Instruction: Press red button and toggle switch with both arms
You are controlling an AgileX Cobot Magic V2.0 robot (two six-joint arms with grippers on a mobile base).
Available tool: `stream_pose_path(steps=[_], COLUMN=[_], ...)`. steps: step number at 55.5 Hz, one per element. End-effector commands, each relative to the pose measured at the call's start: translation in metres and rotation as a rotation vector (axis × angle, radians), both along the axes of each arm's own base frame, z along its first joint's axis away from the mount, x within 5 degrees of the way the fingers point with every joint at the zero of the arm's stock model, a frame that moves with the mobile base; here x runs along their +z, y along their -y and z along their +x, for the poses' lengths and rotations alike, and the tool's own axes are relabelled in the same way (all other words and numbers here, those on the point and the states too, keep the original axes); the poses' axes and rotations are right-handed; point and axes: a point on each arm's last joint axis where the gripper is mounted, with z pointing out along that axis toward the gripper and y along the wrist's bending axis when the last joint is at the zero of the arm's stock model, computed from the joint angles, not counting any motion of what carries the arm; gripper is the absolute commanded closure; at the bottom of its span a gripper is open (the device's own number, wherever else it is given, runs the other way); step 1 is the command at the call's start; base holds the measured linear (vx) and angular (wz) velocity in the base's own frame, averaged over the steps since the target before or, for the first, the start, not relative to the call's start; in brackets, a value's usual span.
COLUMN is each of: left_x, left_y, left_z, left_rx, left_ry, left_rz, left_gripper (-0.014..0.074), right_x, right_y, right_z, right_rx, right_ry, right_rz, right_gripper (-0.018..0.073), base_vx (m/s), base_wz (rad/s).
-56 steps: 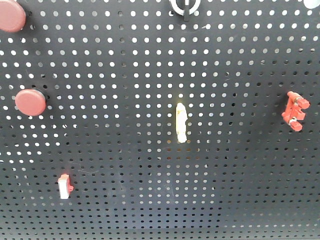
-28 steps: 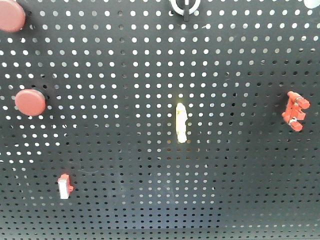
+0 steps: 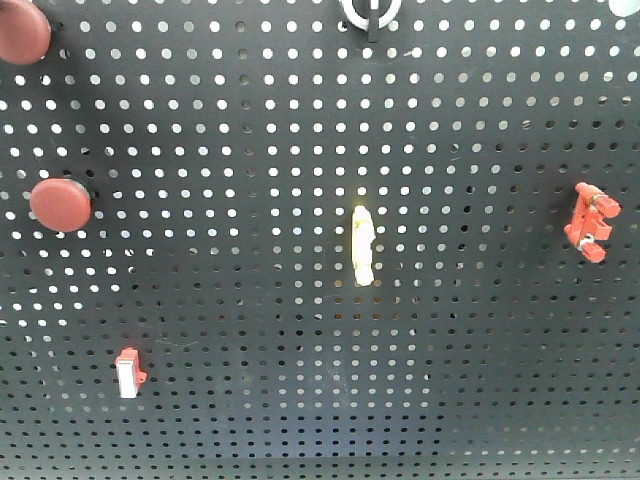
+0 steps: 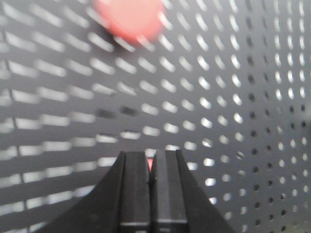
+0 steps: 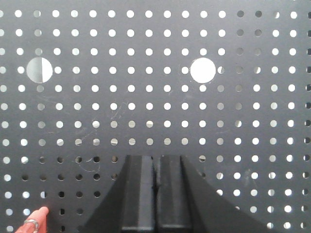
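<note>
On the black pegboard (image 3: 480, 120), the toggle switch (image 3: 368, 12) was seen straight above the cream clip (image 3: 362, 246), cut off by the top edge, its black lever pointed down. One red button (image 3: 60, 204) was mounted far left of the cream clip and slightly higher; a second red button (image 3: 20, 30) was set well up-left of it. A white rocker (image 3: 127, 373) was fixed down-left of the clip, and a red bracket (image 3: 590, 222) far to its right. The left fingers (image 4: 136, 174) were held together close to the board, below a blurred red button (image 4: 129, 17). The right fingers (image 5: 141, 179) were likewise pressed together, faced by bare holes.
</note>
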Motion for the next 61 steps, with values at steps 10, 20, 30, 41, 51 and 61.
stream_pose_path(steps=[10, 20, 30, 41, 51, 61], left_x=[0.011, 0.009, 0.014, 0.017, -0.003, -0.010], left_y=[0.005, 0.007, 0.005, -0.016, -0.031, -0.036], left_z=[0.010, 0.016, 0.001, -0.048, -0.080, -0.092], left_rx=[0.008, 0.009, -0.011, -0.049, -0.048, -0.042], left_ry=[0.088, 0.090, 0.090, 0.067, 0.089, 0.112], left_rz=[-0.019, -0.021, -0.021, -0.089, -0.098, -0.094], left_gripper=[0.0594, 0.0594, 0.0594, 0.0596, 0.0596, 0.0596], right_x=[0.018, 0.020, 0.020, 0.020, 0.032, 0.058], right_y=[-0.002, -0.002, -0.002, -0.004, -0.025, -0.057], right_z=[-0.005, -0.006, -0.006, -0.006, -0.003, 0.011], right_rx=[0.019, 0.022, 0.022, 0.030, 0.160, 0.331], right_ry=[0.129, 0.146, 0.146, 0.154, 0.200, 0.176], right_rz=[-0.015, -0.016, -0.016, -0.043, -0.134, -0.150], right_gripper=[0.0559, 0.0559, 0.0559, 0.0559, 0.0559, 0.0559], base_vx=[0.00, 0.00, 0.00, 0.00, 0.00, 0.00], base_wz=[0.00, 0.00, 0.00, 0.00, 0.00, 0.00])
